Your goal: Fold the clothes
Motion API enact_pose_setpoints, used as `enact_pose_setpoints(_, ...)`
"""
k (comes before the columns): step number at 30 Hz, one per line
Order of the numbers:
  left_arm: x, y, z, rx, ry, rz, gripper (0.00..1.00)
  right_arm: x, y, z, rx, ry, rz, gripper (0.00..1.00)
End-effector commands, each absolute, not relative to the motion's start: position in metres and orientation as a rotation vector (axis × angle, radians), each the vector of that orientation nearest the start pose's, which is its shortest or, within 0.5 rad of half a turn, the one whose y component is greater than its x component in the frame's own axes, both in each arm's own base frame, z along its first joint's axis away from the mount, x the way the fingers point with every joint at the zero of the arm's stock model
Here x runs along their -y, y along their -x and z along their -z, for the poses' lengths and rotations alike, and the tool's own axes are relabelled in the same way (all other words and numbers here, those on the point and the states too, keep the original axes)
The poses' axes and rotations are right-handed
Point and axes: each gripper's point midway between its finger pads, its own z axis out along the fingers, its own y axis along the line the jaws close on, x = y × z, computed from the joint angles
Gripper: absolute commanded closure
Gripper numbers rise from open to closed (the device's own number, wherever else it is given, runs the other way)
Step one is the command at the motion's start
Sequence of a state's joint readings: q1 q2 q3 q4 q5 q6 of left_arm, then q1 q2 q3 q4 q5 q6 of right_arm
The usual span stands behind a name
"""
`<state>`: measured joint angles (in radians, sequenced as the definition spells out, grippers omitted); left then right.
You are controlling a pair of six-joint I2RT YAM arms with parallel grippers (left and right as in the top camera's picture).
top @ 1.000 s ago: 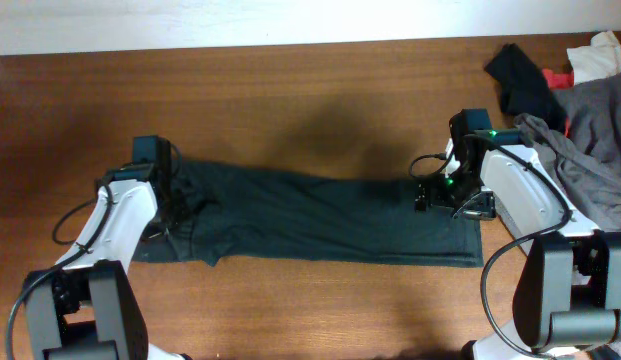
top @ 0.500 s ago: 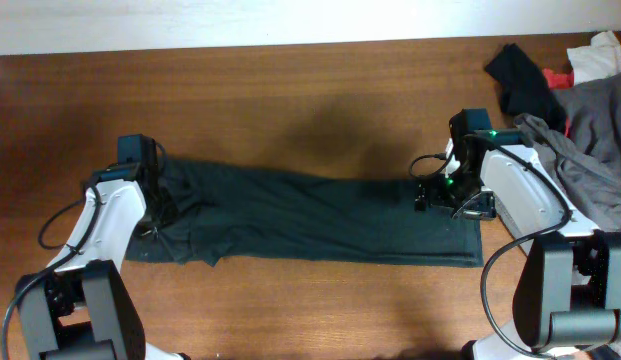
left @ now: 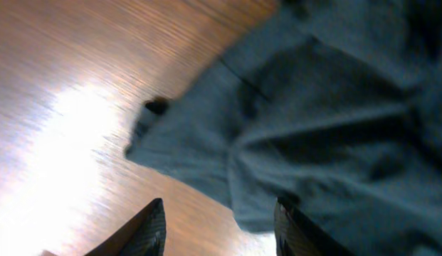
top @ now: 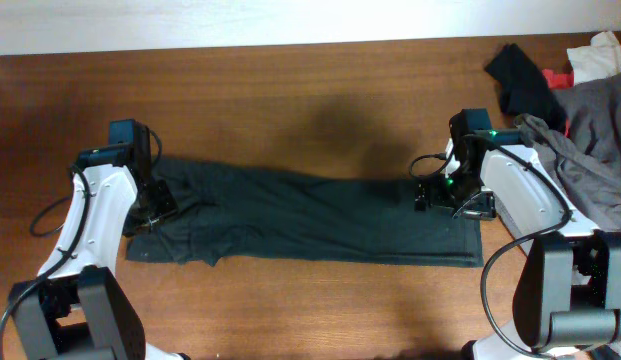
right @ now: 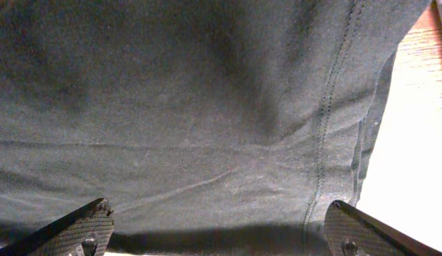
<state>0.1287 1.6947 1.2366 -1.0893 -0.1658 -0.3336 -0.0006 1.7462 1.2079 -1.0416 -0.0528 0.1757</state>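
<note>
Clothes lie flat in a long strip on the wooden table. Grey garment heaped past their right end. Right gripper spread wide over their right hem. Left gripper apart over their left edge, empty.

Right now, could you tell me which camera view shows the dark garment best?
Overhead: the dark garment lies there whole, spread lengthwise. The left wrist view shows only one rumpled end, the right wrist view only a stitched hem.
</note>
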Motion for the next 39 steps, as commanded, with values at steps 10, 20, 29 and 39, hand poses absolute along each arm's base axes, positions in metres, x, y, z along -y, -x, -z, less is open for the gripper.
enact_pose_setpoints(10,-0.046,-0.274,-0.055,-3.149,0.624,-0.091,0.42,-0.008,-0.309,-0.059,-3.119,-0.271,-0.082,0.01)
enact_pose_setpoints(20,-0.068,-0.276,-0.035,-3.075,0.71,-0.125,0.41,-0.008,-0.309,-0.059,-3.119,-0.271,-0.082,0.01)
enact_pose_setpoints(29,-0.07,-0.278,-0.033,-3.057,0.747,-0.067,0.42,-0.008,-0.309,-0.059,-3.119,-0.271,-0.082,0.01)
enact_pose_setpoints(39,-0.064,-0.268,-0.01,-3.055,0.749,-0.032,0.43,-0.008,-0.309,-0.059,-3.12,-0.271,-0.082,0.01)
